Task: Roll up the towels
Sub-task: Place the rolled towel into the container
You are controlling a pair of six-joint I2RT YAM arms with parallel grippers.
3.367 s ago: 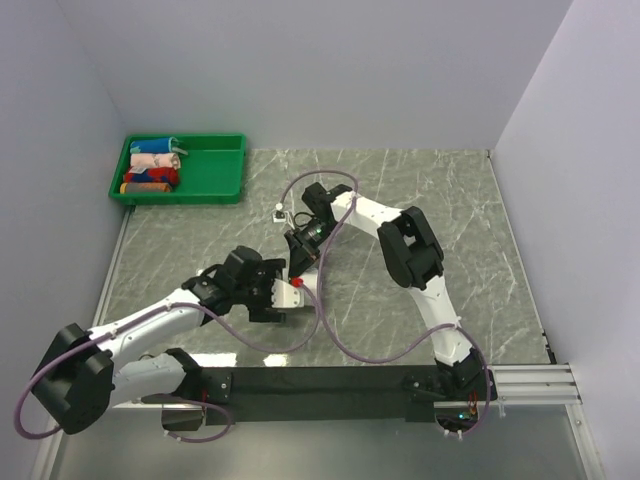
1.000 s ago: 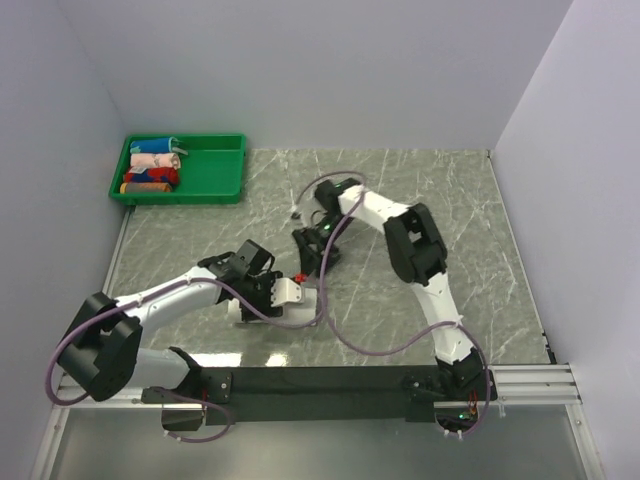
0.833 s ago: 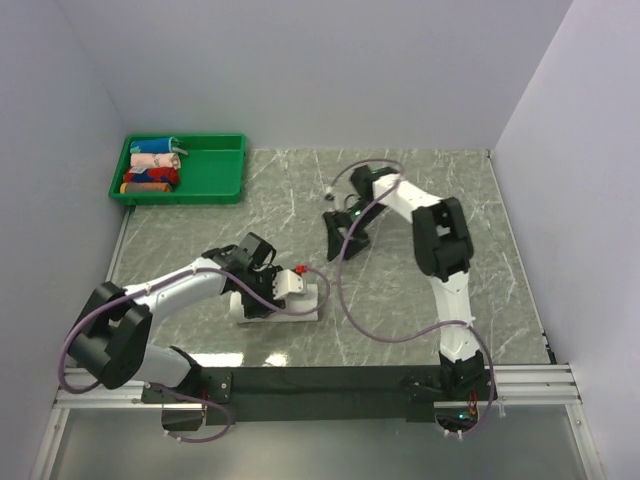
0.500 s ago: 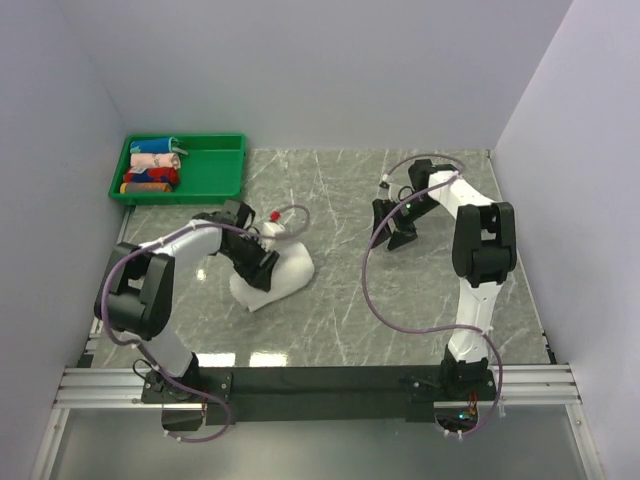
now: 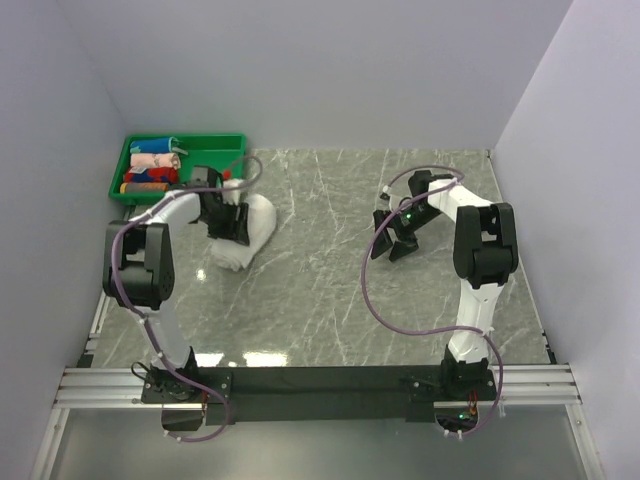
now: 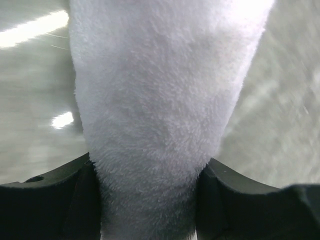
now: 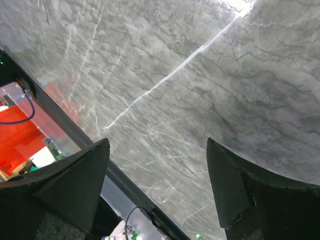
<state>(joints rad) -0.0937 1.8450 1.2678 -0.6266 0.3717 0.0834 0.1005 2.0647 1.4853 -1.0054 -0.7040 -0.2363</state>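
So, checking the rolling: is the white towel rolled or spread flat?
Bundled, not spread: the towel is a compact roll in the left gripper.

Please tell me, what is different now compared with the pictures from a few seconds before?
The left pincer, closed on the rolled white towel, has carried it from the near middle of the table to the far left, close to the green tray. The right pincer has drawn away to the right and hangs open and empty. The tray and its coloured cloth rolls stayed as they were.
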